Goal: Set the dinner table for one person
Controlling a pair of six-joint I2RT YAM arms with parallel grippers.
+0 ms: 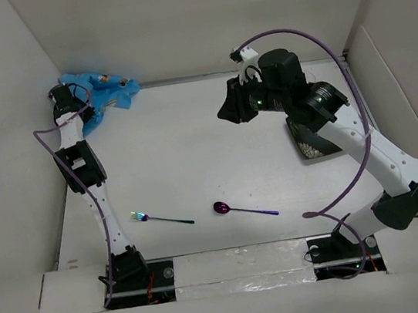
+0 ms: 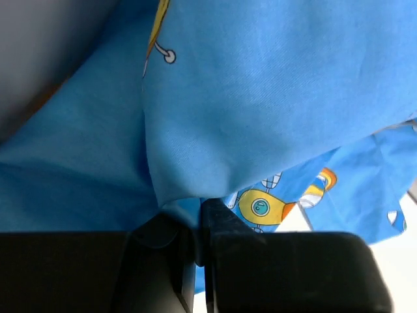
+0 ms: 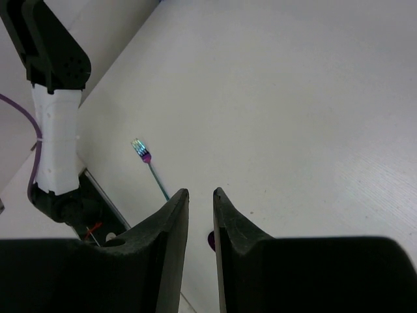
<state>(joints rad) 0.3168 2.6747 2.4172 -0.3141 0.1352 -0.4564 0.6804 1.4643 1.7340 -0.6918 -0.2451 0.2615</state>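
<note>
One dark plate [image 1: 313, 146], partly hidden; fork [image 1: 161, 218], spoon [image 1: 241, 209] lie outside it.

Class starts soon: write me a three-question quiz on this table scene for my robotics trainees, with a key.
1. True or false: the left pincer is shut on the blue cloth mat.
2. Which lies nearer the left arm's base: A the fork, B the spoon?
3. Fill in: the spoon's bowl is ____ in colour.
Key: 1 true; 2 A; 3 purple.
</note>
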